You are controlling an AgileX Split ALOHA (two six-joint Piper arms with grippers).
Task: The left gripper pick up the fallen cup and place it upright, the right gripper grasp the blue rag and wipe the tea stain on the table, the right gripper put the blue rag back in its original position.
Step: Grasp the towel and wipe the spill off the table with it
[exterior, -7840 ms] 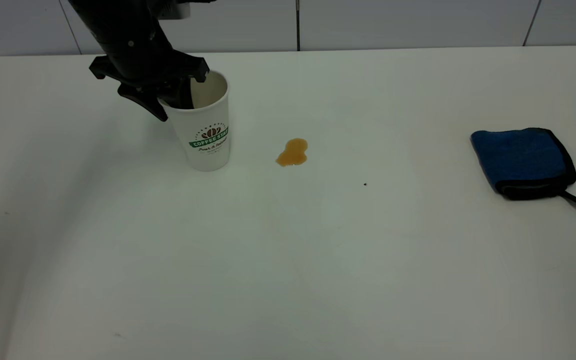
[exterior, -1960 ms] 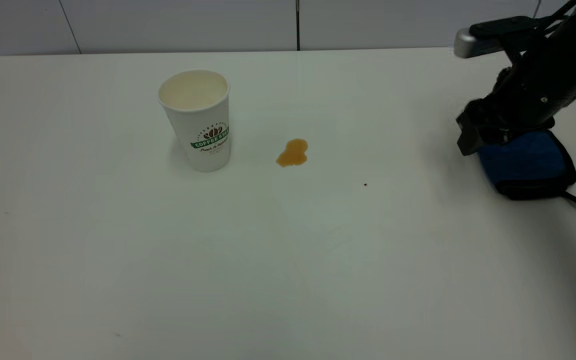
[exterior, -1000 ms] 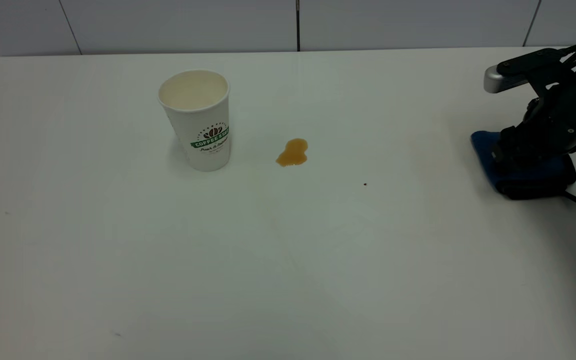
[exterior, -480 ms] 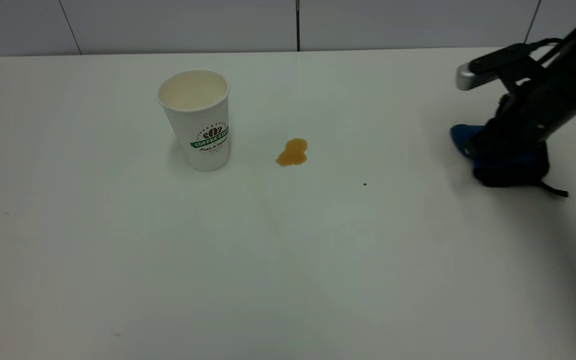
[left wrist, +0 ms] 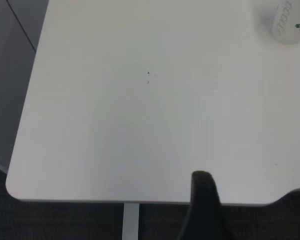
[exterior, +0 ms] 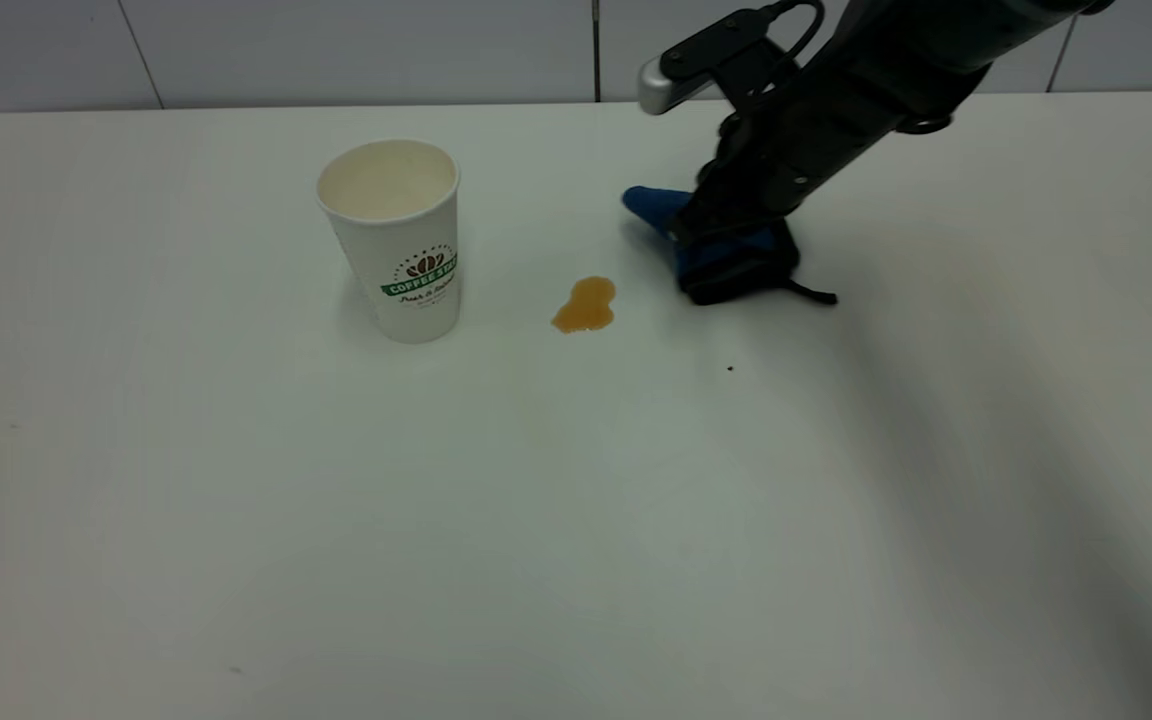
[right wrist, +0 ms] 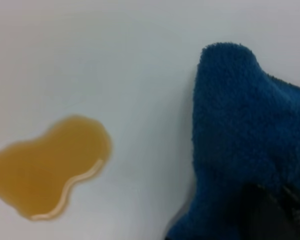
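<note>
Exterior view: cup (exterior: 391, 238) upright, step 1 done. Right claw (exterior: 711, 235) clamped on rag (exterior: 726, 255), just beside stain (exterior: 585, 304) on table (exterior: 576, 520); wipe & return left.

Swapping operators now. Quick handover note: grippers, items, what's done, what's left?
Right gripper: shut on the blue rag, just right of the tea stain, not yet touching it.
Left gripper: off to the side at the table edge, holding nothing visible; open or shut is unclear.
Cup: upright, left of the stain.
Done: cup righted, rag grasped.
Left: wipe the stain, then return the rag to the table's right side.
</note>
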